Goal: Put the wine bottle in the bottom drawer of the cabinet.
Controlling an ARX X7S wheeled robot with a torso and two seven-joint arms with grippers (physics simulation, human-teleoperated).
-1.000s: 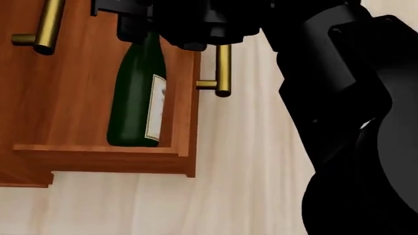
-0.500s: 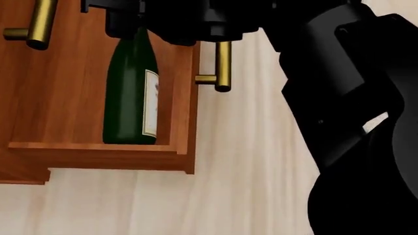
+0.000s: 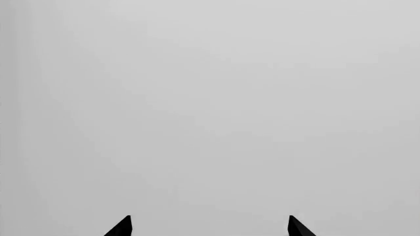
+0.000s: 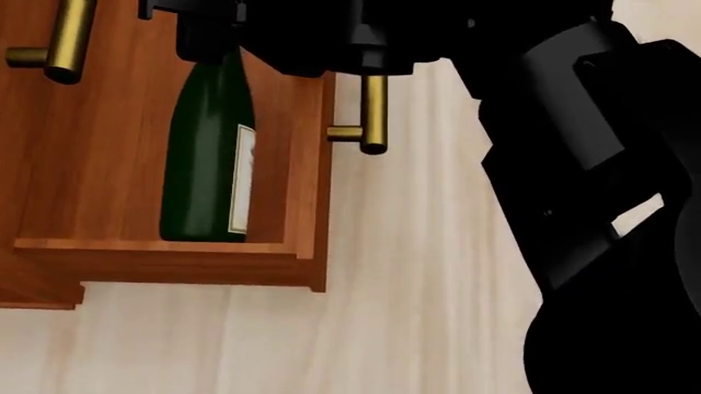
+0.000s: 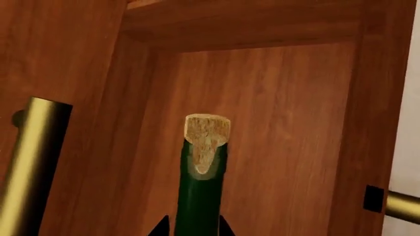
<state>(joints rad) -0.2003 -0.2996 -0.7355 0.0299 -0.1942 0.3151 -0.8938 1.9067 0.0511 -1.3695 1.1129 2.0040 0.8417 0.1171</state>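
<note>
Head view shows the wine bottle [image 4: 203,156] lying inside the open bottom drawer [image 4: 164,261] at about 10 o'clock, neck gripped by the right hand [image 5: 192,231]; left hand [image 3: 208,227] spread apart before blank grey

My right hand [image 5: 192,228] sits tight inside the open reddish-brown wooden bottom drawer [image 4: 164,258], its fingertips flanking the dark green glass wine bottle [image 4: 206,156]. The drawer's wooden walls close in on both sides, and a brass bar handle [image 4: 373,113] juts out just beside it. My left hand [image 3: 208,227] faces only plain grey space, unobstructed.
</note>
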